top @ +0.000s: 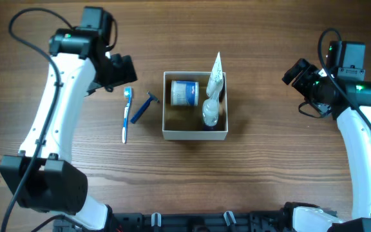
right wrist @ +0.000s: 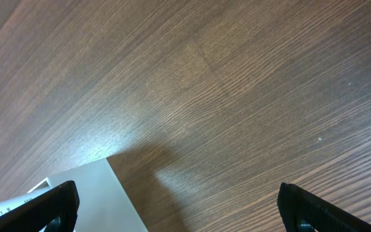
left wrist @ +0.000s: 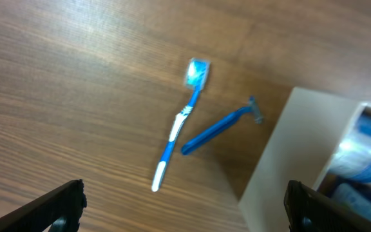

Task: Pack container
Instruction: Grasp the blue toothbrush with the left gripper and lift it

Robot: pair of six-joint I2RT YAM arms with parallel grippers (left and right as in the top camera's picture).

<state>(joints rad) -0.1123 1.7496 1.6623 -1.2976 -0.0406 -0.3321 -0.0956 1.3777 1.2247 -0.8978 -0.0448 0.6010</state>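
- Container [top: 194, 135] sitting at table centre, holding labelled jar [top: 185, 92] and tube [top: 215, 76].
- Left gripper [top: 122, 67] hovering up-left of container, fingers [left wrist: 60, 205] standing wide, gripping nothing.
- In left wrist view, container wall lying just inside right-hand finger.
- Toothbrush [top: 127, 115] and razor [top: 143, 107] lying on table between fingers.
- Right gripper [top: 295, 72] hanging well apart, right of container, fingers [right wrist: 50, 205] standing wide, empty.
- In right wrist view, container corner showing beside left-hand finger.

toothbrush [top: 127, 115], razor [top: 142, 109] L of container [top: 194, 134], tube [top: 214, 80] inside
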